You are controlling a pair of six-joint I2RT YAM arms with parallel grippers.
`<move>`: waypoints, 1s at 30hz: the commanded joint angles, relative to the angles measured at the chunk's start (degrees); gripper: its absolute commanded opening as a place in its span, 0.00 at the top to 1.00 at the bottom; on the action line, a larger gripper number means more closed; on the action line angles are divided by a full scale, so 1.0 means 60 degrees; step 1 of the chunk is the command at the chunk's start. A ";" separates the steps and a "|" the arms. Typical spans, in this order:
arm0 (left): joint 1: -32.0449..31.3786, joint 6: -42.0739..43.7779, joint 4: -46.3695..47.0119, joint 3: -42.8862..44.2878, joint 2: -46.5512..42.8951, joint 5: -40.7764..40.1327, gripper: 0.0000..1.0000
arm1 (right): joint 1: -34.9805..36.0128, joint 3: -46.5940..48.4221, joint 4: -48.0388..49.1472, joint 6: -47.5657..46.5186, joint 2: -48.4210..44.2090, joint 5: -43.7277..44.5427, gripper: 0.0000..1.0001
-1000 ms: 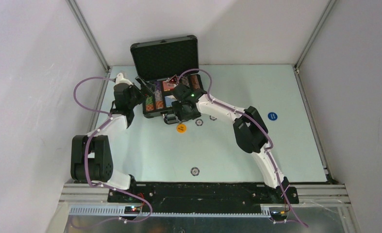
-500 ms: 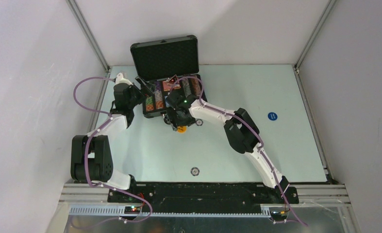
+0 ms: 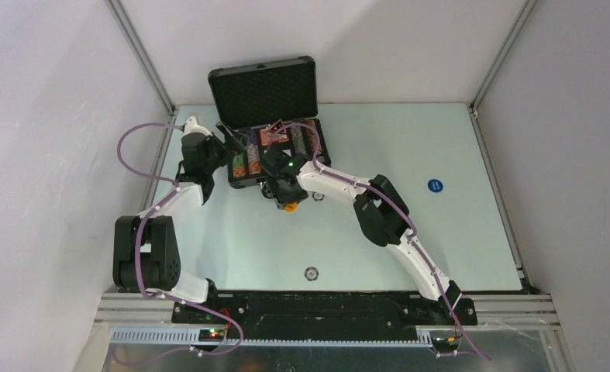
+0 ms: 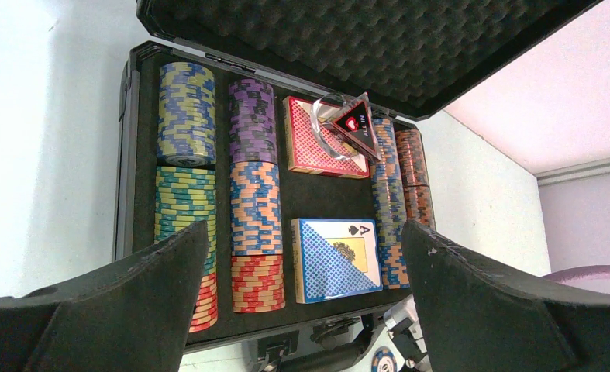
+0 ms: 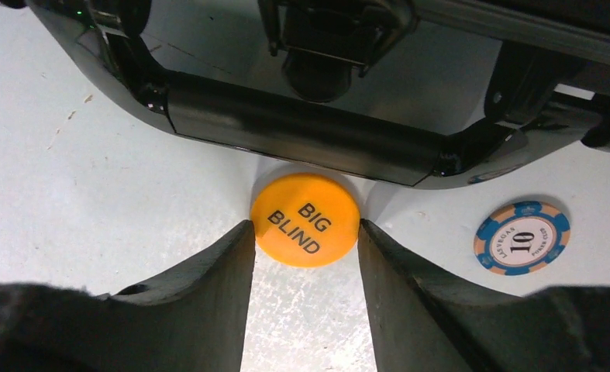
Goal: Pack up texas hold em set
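So, we've got the right gripper [image 5: 305, 232] down on the desk [image 5: 61, 201], its fingers [image 5: 208, 287] touching either side of the orange BIG BLIND button [image 5: 305, 219], pinching it. That makes sense to us: the button lies flat just outside the briefcase [image 4: 125, 139], right by its handle [image 5: 286, 136], and belongs inside. The left gripper [image 4: 303, 230] hangs wide open over the chip rows [image 4: 185, 155], holding nothing.

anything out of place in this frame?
Yes. The dark triangular marker and a clear disc lie tilted on the red deck inside the case, not in a slot. Loose on the table: the orange BIG BLIND button by the handle, a blue 10 chip beside it, a blue button far right.
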 commanded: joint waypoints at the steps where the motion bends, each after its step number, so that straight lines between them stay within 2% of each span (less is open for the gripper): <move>1: 0.0089 -0.0068 0.0177 0.0420 0.0010 0.0089 0.02 | 0.0054 0.0363 -0.0343 -0.0103 0.0177 0.0560 0.47; 23: 0.0089 -0.0079 0.0183 0.0448 0.0052 0.0129 0.01 | -0.0242 0.0005 -0.0114 -0.0266 -0.1470 0.0382 0.47; 27: 0.0089 -0.0079 0.0181 0.0444 0.0060 0.0141 0.02 | -0.0346 -0.0011 -0.0027 -0.0221 -0.1390 0.0110 0.42; 30: 0.0089 -0.0079 0.0184 0.0450 0.0050 0.0141 0.02 | -0.0346 -0.0005 0.0042 -0.0112 -0.1136 -0.0032 0.34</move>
